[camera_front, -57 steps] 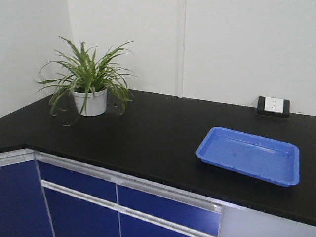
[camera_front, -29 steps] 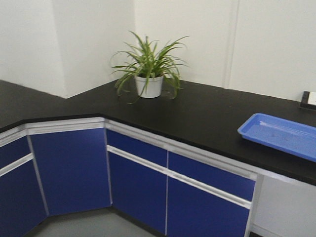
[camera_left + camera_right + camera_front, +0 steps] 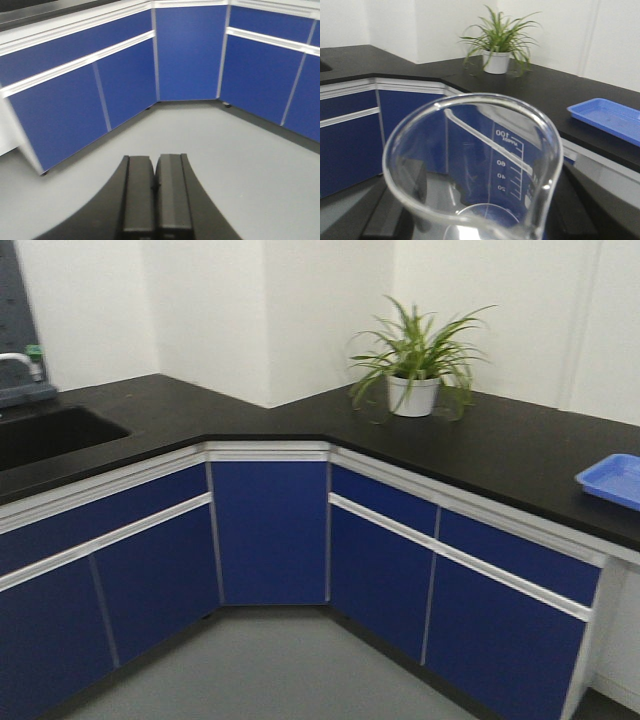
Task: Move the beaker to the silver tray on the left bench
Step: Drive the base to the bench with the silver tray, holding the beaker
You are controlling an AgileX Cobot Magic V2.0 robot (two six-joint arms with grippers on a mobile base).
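The small clear glass beaker point(image 3: 470, 170) fills the right wrist view, empty, with white volume marks on its wall. My right gripper point(image 3: 475, 215) is shut on it; dark fingers point(image 3: 385, 210) press its left and right sides. My left gripper point(image 3: 155, 192) is shut and empty, pointing at the grey floor before the blue cabinets. No silver tray shows in any view. Neither gripper shows in the front view.
An L-shaped black bench point(image 3: 300, 420) on blue cabinets point(image 3: 270, 530) wraps the corner. A sink point(image 3: 40, 430) with a tap is at the far left. A potted plant point(image 3: 415, 365) and a blue tray point(image 3: 612, 480) stand on the right run. Grey floor point(image 3: 270, 660) lies ahead.
The front view has swung left: the plant and blue tray have slid right, and the corner cabinets, left bench and sink have come into view.
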